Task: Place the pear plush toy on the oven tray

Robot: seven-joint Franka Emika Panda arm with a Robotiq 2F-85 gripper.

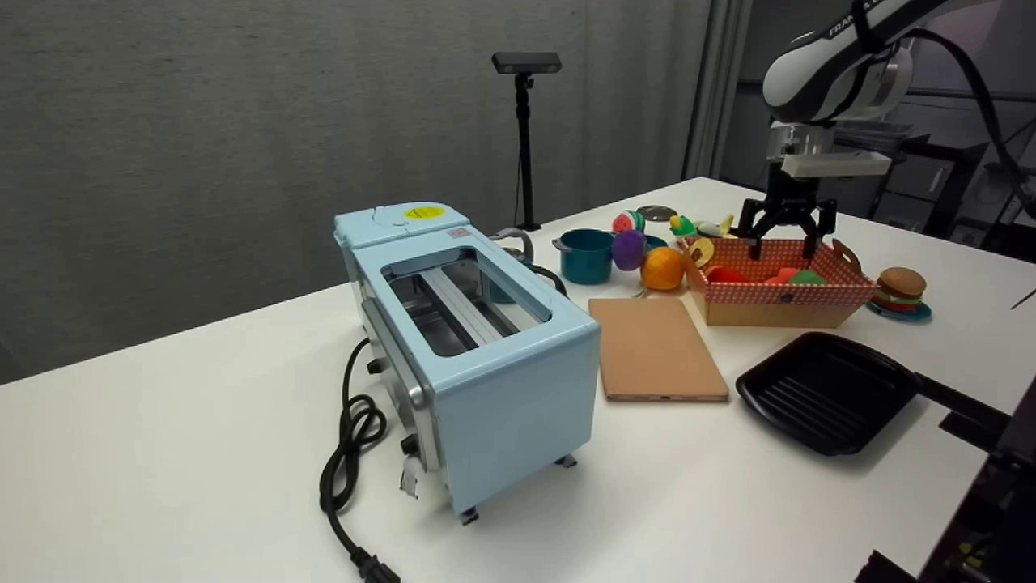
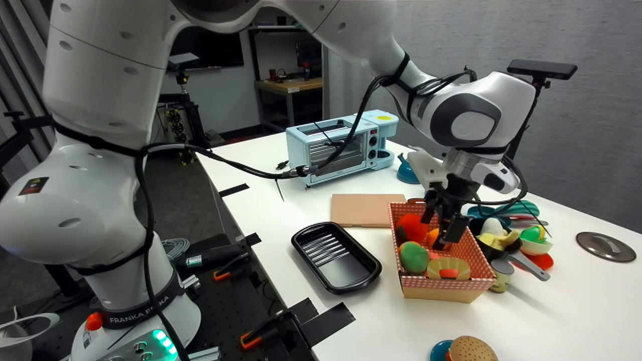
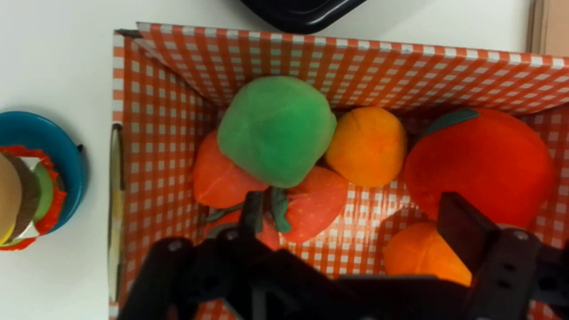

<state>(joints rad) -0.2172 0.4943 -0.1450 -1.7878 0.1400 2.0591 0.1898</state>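
Well, we have our gripper (image 1: 782, 248) spread over the checked basket (image 1: 781, 314); inside lies the pear plush toy (image 3: 276, 131) (rounded, green), while the oven tray (image 2: 346, 268) sits nearby on the table (image 1: 202, 453).

This looks like a robotics lab. In an exterior view, 1 white robot arm (image 2: 105, 140) fills the left of the frame, with 2 orange-tipped clamps (image 2: 251, 340) at lower left of centre and a workbench (image 2: 291, 86) at upper centre. In both exterior views, a camera (image 1: 526, 62) on a black pole (image 1: 524, 146) stands before a grey curtain (image 1: 267, 162). A toaster oven (image 1: 494, 397) and toy burger (image 1: 900, 283) on the table (image 1: 202, 453) add a kitchen touch.
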